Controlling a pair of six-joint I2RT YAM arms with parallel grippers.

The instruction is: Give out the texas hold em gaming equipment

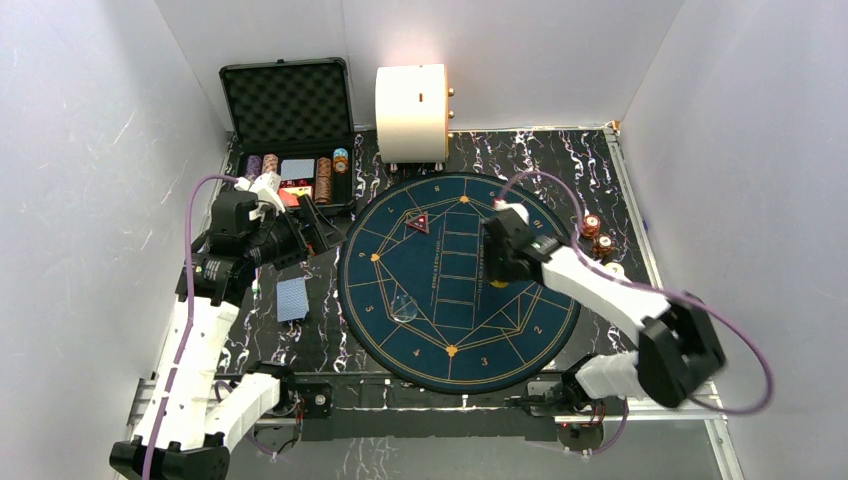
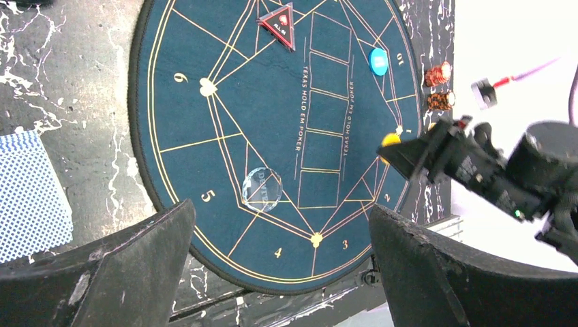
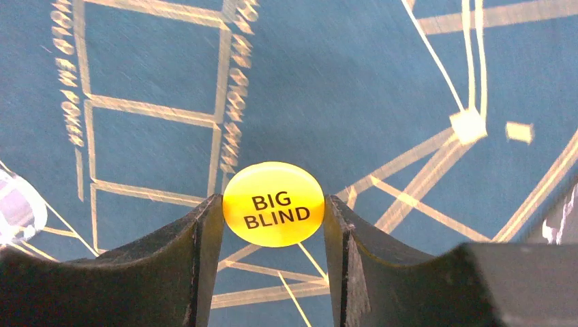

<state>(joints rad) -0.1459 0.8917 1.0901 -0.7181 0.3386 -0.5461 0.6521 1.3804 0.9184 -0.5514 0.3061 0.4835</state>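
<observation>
Blue felt mat (image 1: 440, 340) has the yellow button (image 1: 497, 284) above its right half, in the right gripper (image 1: 496, 272). From the left wrist, the left gripper (image 2: 281, 216) stands spread wide, holding nothing. From the right wrist, both fingers (image 3: 204, 259) pinch the button's edges.

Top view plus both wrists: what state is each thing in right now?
Black case: lid open, chips racked inside.
Left tool: open, empty.
Right tool: closed on the yellow button, both edges.
Yellow button: gripped, face up.
Blue button: flat on the mat, free.
Red triangular marker: flat on the mat.
Clear puck: flat on the mat.
Blue-backed cards: face down, left of the mat.
</observation>
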